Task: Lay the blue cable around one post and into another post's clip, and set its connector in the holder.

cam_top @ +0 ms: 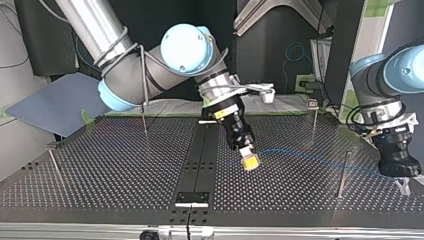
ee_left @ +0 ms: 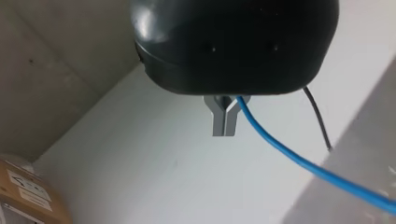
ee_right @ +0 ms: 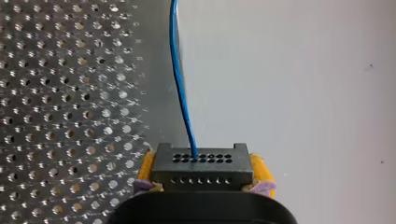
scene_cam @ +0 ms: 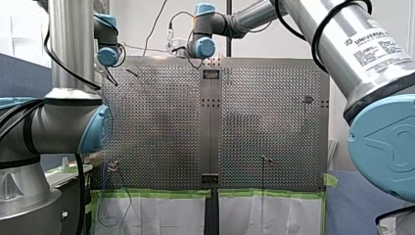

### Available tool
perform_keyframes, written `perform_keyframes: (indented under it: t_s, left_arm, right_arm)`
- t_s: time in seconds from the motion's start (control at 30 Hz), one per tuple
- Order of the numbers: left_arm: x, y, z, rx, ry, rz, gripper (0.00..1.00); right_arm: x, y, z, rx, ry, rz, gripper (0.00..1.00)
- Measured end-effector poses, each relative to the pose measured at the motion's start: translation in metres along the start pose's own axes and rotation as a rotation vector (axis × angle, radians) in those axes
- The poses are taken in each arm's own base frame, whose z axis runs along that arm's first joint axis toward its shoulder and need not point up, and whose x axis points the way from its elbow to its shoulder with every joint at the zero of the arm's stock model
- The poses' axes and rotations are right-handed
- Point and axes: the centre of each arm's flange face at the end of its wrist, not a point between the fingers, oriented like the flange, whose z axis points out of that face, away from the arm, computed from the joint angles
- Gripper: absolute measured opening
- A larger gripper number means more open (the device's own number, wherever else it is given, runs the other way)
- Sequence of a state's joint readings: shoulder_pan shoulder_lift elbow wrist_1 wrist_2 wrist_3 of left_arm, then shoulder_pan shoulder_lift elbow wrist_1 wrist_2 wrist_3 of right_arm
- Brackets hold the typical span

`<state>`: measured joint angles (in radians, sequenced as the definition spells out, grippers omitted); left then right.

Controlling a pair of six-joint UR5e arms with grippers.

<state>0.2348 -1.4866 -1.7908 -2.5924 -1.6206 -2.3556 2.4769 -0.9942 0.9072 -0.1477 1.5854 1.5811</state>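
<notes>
My right gripper is clamping its yellow pads on the black connector, holding it high over the table, just right of the black centre strip in the top view. The blue cable is running from the connector, away from the strip, to my left gripper. Its metal fingers are pressing together on the cable, well to the strip's right.

Arms: two, my right arm and my left arm.
Grippers: two, right gripper and left gripper.
Blue cable: one.
Black connector: one.
Posts: four, post, post, post, clip-topped post.
Perforated table: one.
Black blocks on centre strip: two, block and block.
</notes>
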Motion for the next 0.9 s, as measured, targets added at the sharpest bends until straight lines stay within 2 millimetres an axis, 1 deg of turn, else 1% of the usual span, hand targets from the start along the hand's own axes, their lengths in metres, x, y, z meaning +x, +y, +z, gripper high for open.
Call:
perform_keyframes:
  t_s: [0.13, 0.27, 0.37, 0.57, 0.73, 0.83, 0.9]
  left_arm:
    - [0.008, 0.011, 0.005, -0.011, 0.006, 0.007, 0.02]
    - [0.021, 0.027, 0.01, -0.026, 0.024, 0.018, 0.02]
    - [0.031, 0.039, 0.012, -0.043, 0.043, 0.032, 0.02]
    - [0.043, 0.059, 0.016, -0.068, 0.057, 0.046, 0.02]
    - [0.047, 0.067, 0.017, -0.082, 0.064, 0.063, 0.02]
    - [0.051, 0.071, 0.017, -0.088, 0.073, 0.071, 0.02]
    - [0.058, 0.075, 0.016, -0.095, 0.087, 0.083, 0.02]
  right_arm:
    - [-0.01, -0.002, 0.003, -0.004, -0.013, -0.001, 0.0]
    - [-0.02, -0.001, 0.006, -0.01, -0.024, -0.002, 0.0]
    - [-0.023, 0.002, 0.007, -0.017, -0.028, -0.003, 0.0]
    - [-0.026, 0.012, 0.009, -0.04, -0.035, -0.006, 0.0]
    - [-0.031, 0.017, 0.009, -0.05, -0.045, -0.008, 0.0]
    - [-0.037, 0.021, 0.009, -0.059, -0.061, -0.009, 0.0]
    - [-0.043, 0.025, 0.01, -0.065, -0.073, -0.01, 0.0]
